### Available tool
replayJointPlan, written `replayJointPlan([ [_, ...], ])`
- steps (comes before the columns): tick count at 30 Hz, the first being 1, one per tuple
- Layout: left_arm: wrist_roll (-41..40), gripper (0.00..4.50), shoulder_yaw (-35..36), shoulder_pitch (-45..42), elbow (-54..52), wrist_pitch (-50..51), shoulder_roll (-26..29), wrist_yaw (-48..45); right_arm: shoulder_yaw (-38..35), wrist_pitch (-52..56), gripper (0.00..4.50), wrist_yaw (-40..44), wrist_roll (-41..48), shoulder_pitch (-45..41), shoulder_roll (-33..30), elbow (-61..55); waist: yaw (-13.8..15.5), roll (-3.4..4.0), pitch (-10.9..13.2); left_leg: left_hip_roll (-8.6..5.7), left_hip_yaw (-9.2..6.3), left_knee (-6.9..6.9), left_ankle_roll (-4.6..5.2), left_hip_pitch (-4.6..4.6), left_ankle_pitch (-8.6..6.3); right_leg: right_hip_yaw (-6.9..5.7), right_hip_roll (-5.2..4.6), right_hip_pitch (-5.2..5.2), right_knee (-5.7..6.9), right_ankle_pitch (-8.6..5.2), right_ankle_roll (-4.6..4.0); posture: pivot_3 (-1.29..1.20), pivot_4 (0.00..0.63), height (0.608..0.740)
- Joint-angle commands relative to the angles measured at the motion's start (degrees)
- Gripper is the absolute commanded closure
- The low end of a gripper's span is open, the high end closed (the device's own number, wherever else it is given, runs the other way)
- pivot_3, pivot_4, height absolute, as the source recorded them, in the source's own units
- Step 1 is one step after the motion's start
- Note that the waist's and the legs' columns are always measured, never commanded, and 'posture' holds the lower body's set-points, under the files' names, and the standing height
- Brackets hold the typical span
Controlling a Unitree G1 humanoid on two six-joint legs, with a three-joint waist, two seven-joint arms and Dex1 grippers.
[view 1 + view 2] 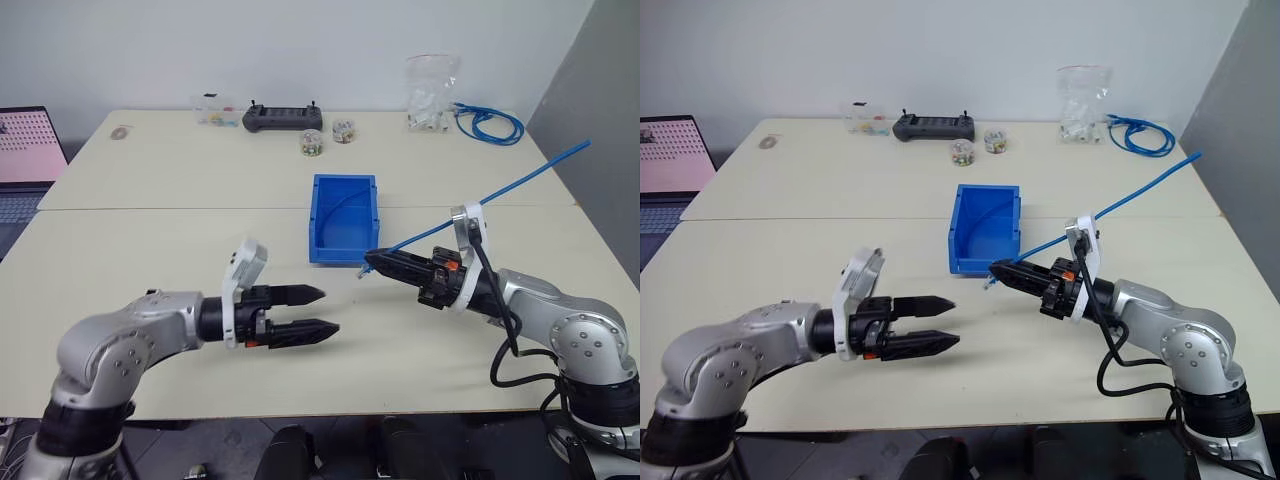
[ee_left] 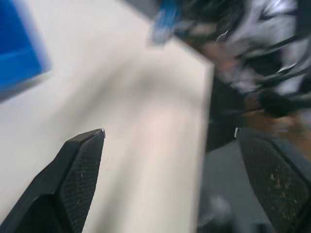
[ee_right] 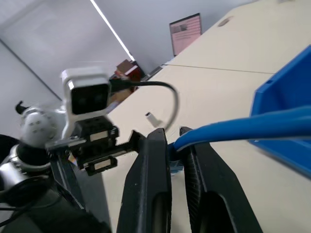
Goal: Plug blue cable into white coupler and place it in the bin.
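My right gripper [image 1: 370,261] hangs just in front of the bin [image 1: 343,245], shut on the blue cable [image 1: 500,190]. The cable runs up and to the right from its fingers, out over the table. A small pale piece, the cable's clear plug, shows just past the right fingertips [image 3: 158,145]. The white coupler lies apart from it on the table. My left gripper [image 1: 328,311] is held over the table, left of and nearer than the right one. It is open and holds nothing, and its fingers [image 2: 82,165] point toward the right gripper.
At the table's far edge are a black controller [image 1: 281,118], two small jars [image 1: 311,142], a clear box [image 1: 212,108], a clear bag of white parts [image 1: 430,95] and a coiled blue cable [image 1: 490,124]. A laptop [image 1: 28,145] stands at the left. The table edge runs close on the right.
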Motion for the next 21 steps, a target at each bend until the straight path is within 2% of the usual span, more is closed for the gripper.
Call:
replayJointPlan([
  [1, 12.70, 0.00, 4.76, 9.08, -4.86, -12.73, -5.34, 11.98, 1.89, -2.36, 4.41, 3.18, -4.11, -0.38, 1.16, -1.03, 0.23, 0.00, 0.00, -0.01, 0.03, 0.00, 0.00, 0.01, 0.00, 0.03, -0.03, -0.01, -0.03, 0.00, 0.00, 0.00, 0.150, 0.740],
  [5, 22.30, 0.00, 6.67, 21.81, -7.40, -21.02, -9.50, 18.69, 3.14, -2.55, 4.42, 4.97, -6.23, -0.07, 2.34, -0.61, 0.13, -0.01, -0.01, 0.01, 0.04, 0.02, 0.01, -0.14, -0.01, 0.03, -0.06, -0.11, -0.11, 0.01, 0.01, 0.00, 0.150, 0.740],
  [8, 24.29, 0.00, 9.92, 28.57, -6.65, -24.15, -13.23, 21.71, 3.93, -2.53, 4.42, 6.61, -7.92, -0.65, 2.94, 0.36, 0.37, -0.02, -0.01, 0.01, 0.05, 0.03, 0.01, -0.30, -0.01, 0.02, -0.07, -0.26, -0.09, 0.15, -0.23, 0.00, 0.150, 0.740],
  [13, 23.33, 0.00, 17.61, 34.00, -2.44, -26.26, -16.98, 23.97, 4.54, -2.69, 4.42, 8.71, -10.14, -1.98, 3.83, 2.04, 1.15, -0.02, -0.01, 0.02, -0.04, 0.10, 0.01, -0.43, -0.01, -0.10, -0.06, -0.36, -0.03, 0.02, 0.00, 0.00, 0.150, 0.740],
  [16, 21.60, 0.00, 21.98, 33.10, 2.11, -26.11, -15.73, 22.69, 4.79, -2.71, 4.42, 9.68, -11.34, -2.49, 4.46, 2.71, 1.19, -0.02, -0.01, 0.01, -0.05, 0.09, 0.02, -0.44, -0.01, -0.14, -0.05, -0.37, -0.04, 0.02, 0.00, 0.00, 0.150, 0.740],
  [19, 18.16, 0.00, 24.82, 30.60, 6.36, -23.41, -12.02, 18.82, 4.95, -2.50, 4.42, 10.33, -12.14, -2.74, 5.21, 2.92, 1.27, -0.03, -0.02, 0.01, -0.06, 0.09, 0.02, -0.47, -0.01, -0.17, -0.04, -0.38, -0.04, 0.01, 0.00, 0.00, 0.150, 0.740],
  [21, 19.08, 0.00, 24.95, 28.10, 9.57, -23.42, -8.42, 17.04, 5.09, -2.29, 4.42, 10.41, -12.39, -2.87, 5.69, 2.84, 1.25, -0.03, -0.02, 0.00, -0.08, 0.09, 0.02, -0.48, -0.01, -0.18, -0.04, -0.38, -0.03, 0.02, 0.00, 0.00, 0.150, 0.740],
])
